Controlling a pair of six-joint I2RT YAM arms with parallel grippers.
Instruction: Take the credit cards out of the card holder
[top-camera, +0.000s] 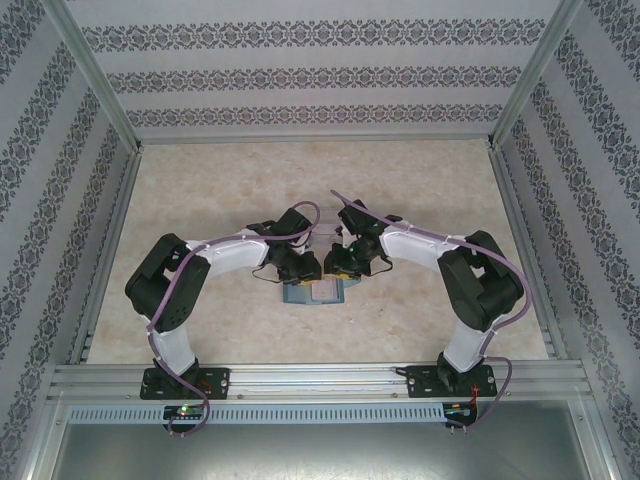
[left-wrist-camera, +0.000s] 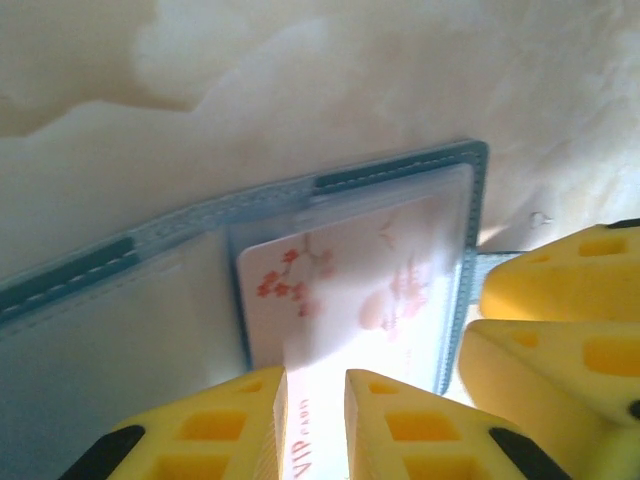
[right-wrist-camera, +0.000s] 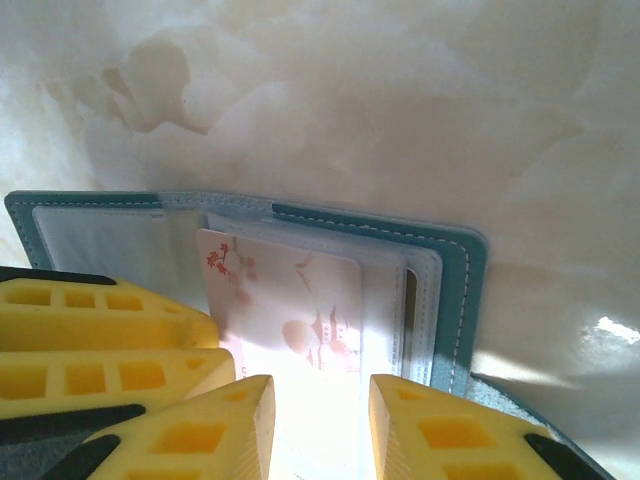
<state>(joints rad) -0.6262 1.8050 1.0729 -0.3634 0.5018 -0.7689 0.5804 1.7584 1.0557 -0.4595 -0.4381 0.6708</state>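
Note:
The teal card holder (top-camera: 313, 293) lies open on the table between the two arms. In the left wrist view its stitched edge (left-wrist-camera: 400, 170) frames clear inner sleeves. A pale card with pink blossoms (left-wrist-camera: 340, 270) lies flat on them and runs under my left gripper (left-wrist-camera: 315, 425), whose yellow fingers stand apart over the "VIP" lettering. My right gripper (right-wrist-camera: 320, 430) hovers open above the same card (right-wrist-camera: 290, 300) and the holder (right-wrist-camera: 462, 280). A dark sliver (right-wrist-camera: 410, 310) shows inside the sleeves. From above, the left gripper (top-camera: 292, 268) and right gripper (top-camera: 343, 265) meet over the holder.
The pale marbled tabletop (top-camera: 200, 190) stretches all round the holder. Patterned walls and metal frame posts (top-camera: 100, 80) enclose the table. The right gripper's fingers (left-wrist-camera: 560, 300) crowd close beside the left gripper's, by the holder's closing tab.

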